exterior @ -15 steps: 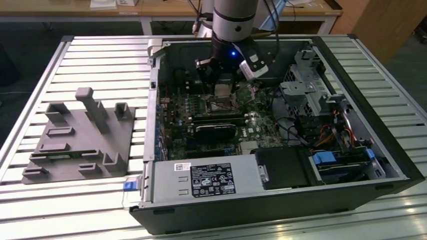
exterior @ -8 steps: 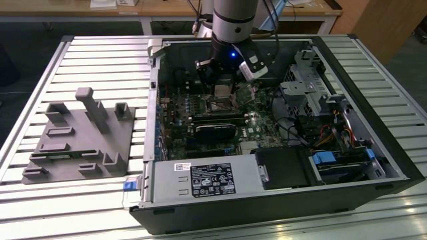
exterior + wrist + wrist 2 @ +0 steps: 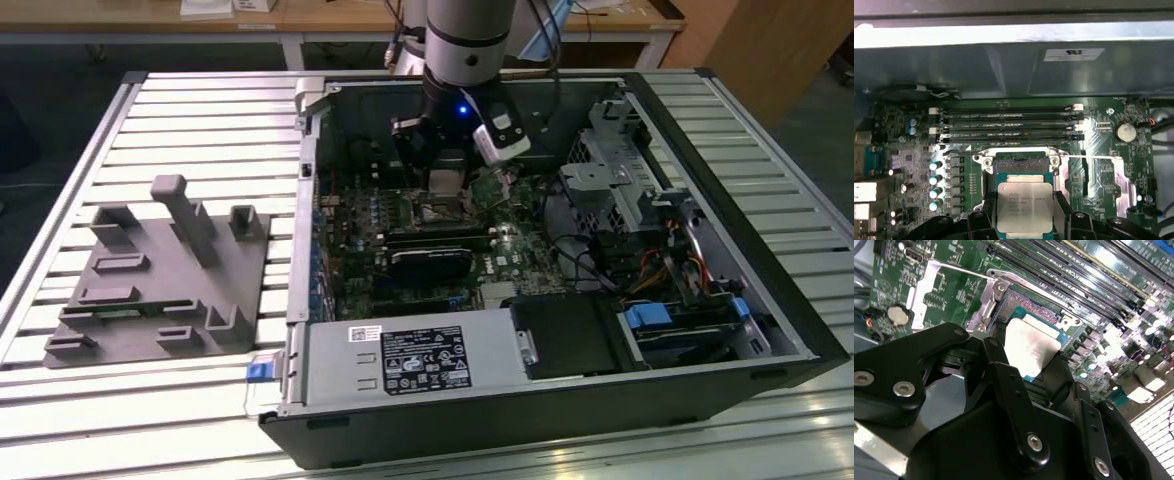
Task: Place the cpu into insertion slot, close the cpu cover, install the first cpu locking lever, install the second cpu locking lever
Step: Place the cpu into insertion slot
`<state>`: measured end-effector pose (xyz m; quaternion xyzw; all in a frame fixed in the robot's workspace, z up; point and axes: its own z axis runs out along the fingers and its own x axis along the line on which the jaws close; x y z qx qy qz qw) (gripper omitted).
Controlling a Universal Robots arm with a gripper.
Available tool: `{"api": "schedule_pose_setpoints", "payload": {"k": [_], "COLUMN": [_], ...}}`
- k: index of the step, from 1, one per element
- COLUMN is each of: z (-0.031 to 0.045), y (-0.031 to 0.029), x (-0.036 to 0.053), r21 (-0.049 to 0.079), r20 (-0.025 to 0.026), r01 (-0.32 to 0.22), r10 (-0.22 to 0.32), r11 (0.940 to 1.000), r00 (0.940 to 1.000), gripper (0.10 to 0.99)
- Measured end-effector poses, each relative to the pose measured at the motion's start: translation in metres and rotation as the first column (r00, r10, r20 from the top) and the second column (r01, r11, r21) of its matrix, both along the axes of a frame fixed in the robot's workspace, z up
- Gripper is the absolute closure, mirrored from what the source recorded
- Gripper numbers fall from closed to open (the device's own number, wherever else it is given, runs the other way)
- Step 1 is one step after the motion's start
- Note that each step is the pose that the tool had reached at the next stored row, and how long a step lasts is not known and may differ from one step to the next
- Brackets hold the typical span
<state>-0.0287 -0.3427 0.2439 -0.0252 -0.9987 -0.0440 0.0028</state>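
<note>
cpu (image 3: 1024,207): silver-grey face, teal border | hand (image 3: 1026,360): clamped on cpu | over insertion slot (image 3: 1021,163)

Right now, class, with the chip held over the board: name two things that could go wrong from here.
The hand grips the cpu by its edges over the insertion slot; if it lands skewed, the contacts could bend. The thin locking lever lies close beside; a finger may snag it.

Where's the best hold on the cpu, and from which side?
Grip the cpu by two opposite thin edges, coming from above its flat face. It is a thin flat square, face up over the insertion slot, so only the edges offer purchase; the gripper holds it that way.
</note>
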Motion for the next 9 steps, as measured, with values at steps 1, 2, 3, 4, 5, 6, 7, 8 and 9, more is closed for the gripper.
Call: {"api": "schedule_pose_setpoints", "payload": {"k": [1,2,3,4,5,6,7,8,9], "z": [-0.0001,-0.0003,-0.0004,-0.0004,-0.0006,-0.0006,-0.0008,-0.0009,-0.001], "y": [0.0,0.0,0.0,0.0,0.0,0.0,0.0,0.0,0.0], "x": [0.0,0.0,0.0,0.0,0.0,0.0,0.0,0.0,0.0], "r21": [0.0,0.0,0.0,0.0,0.0,0.0,0.0,-0.001,-0.001], "r20": [0.0,0.0001,0.0001,0.0,0.0001,0.0001,0.0001,0.0001,0.0001], "r01": [0.014,0.028,0.042,0.056,0.07,0.084,0.097,0.112,0.127], "r10": [-0.014,-0.028,-0.042,-0.056,-0.07,-0.084,-0.097,-0.112,-0.127], "r11": [0.9999,0.9996,0.9991,0.9984,0.9976,0.9965,0.9953,0.9937,0.9919], "r00": [0.9999,0.9996,0.9991,0.9984,0.9976,0.9965,0.9953,0.9937,0.9919], "gripper": [0.549,0.549,0.549,0.549,0.549,0.549,0.549,0.549,0.549]}}
